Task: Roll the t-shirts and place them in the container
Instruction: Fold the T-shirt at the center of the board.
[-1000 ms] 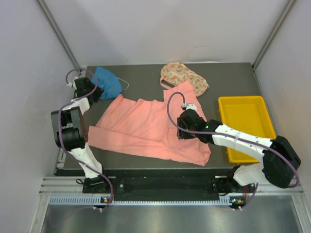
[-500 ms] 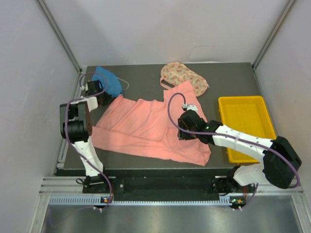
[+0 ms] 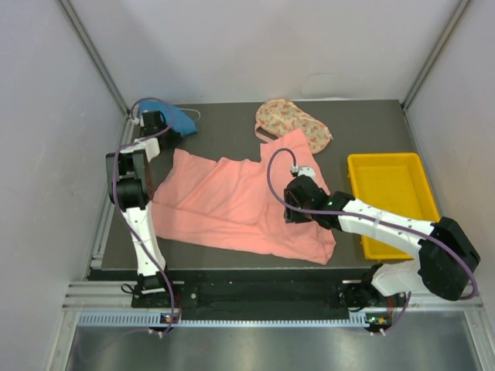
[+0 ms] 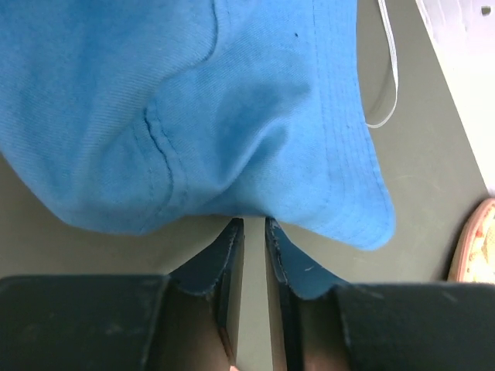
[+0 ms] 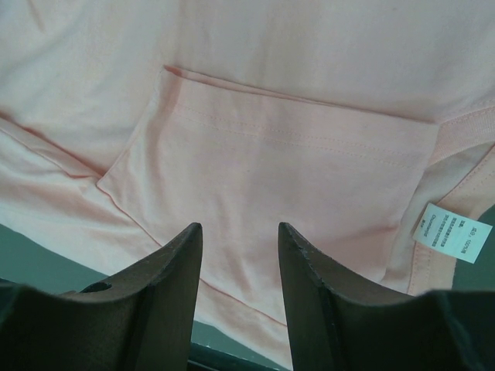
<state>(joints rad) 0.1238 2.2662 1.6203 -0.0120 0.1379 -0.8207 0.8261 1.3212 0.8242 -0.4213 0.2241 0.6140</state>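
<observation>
I'd slide the blue cloth (image 4: 193,108) aside slowly: left fingers (image 4: 226,259) nearly together (grip unclear), right fingers (image 5: 166,297) spread over the pink tee (image 5: 271,154).

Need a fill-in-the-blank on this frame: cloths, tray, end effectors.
1. The spread-out t-shirt mid-table is ___ in colour.
2. The left end effector has its tips at the far-corner cloth, which is ___.
3. The tray is ___ in colour.
4. The right end effector, over the spread-out t-shirt, has its jaws ___.
Missing words: pink; blue; yellow; open.
</observation>
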